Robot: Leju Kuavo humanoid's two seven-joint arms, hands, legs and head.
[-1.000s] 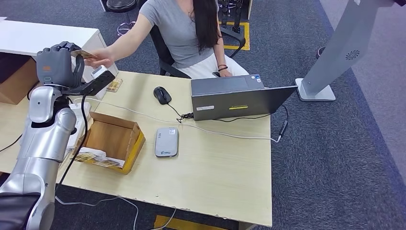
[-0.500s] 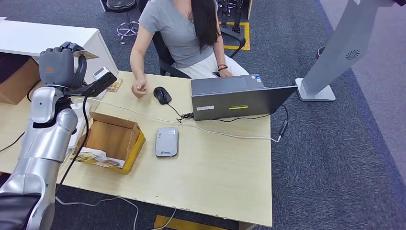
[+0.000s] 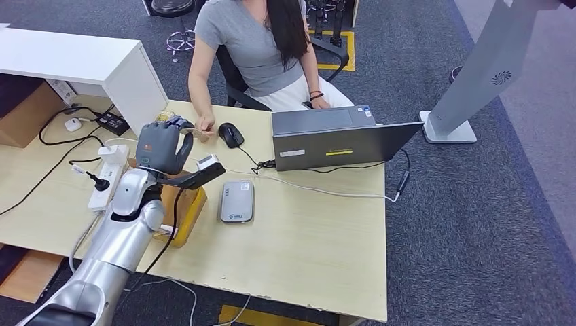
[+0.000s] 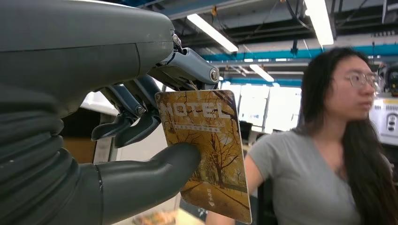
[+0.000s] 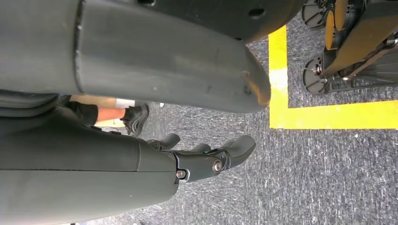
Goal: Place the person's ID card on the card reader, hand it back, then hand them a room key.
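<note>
The left hand (image 4: pixel 141 136) pinches a hotel card (image 4: pixel 206 154) before a person (image 4: pixel 324 164).

My dark grey fingers (image 4: pixel 141 126) pinch a golden card (image 4: pixel 206 154) patterned with autumn trees and pale "HOTEL" lettering. The desk (image 3: pixel 306 251) is pale wood; on it lie a silver-grey card reader (image 3: pixel 236 201), a black mouse (image 3: pixel 230 134) and a yellow-brown box (image 3: pixel 190 207).

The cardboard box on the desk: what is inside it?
The left hand and arm cover most of the cardboard box, so its inside cannot be seen; only its yellow-edged side shows.
</note>
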